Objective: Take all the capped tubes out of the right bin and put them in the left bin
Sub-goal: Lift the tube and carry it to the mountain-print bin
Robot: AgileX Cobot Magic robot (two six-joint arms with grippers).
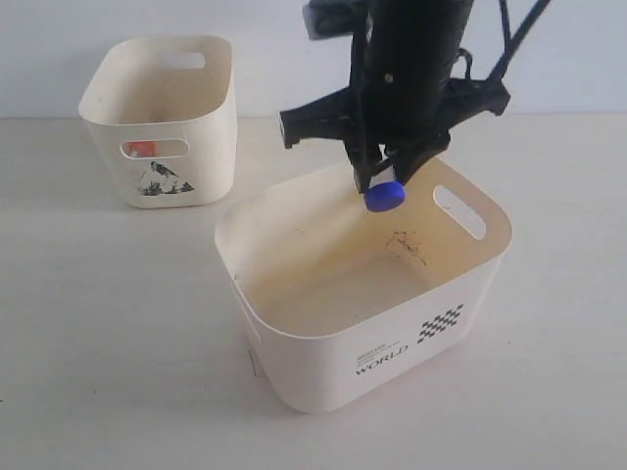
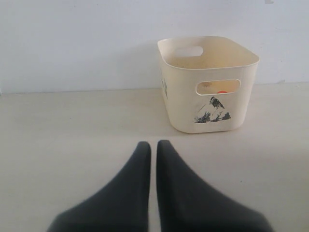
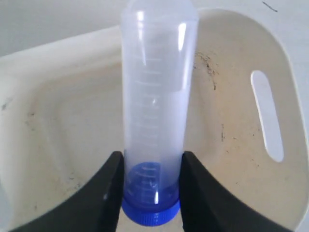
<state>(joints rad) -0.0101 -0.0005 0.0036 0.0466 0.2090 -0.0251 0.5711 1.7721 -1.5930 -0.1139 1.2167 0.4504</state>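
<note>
Above right bin (image 1: 323,364), clear blue-capped tube (image 3: 157,121)

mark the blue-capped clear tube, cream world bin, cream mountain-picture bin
blue-capped clear tube (image 3: 154,111): right wrist view, body
cream world bin (image 1: 304,367): exterior view, front wall
cream mountain-picture bin (image 2: 181,108): left wrist view, front wall

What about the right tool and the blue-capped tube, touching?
Touching. The right wrist view shows the right tool pressing both sides of the blue-capped tube near its cap.
</note>
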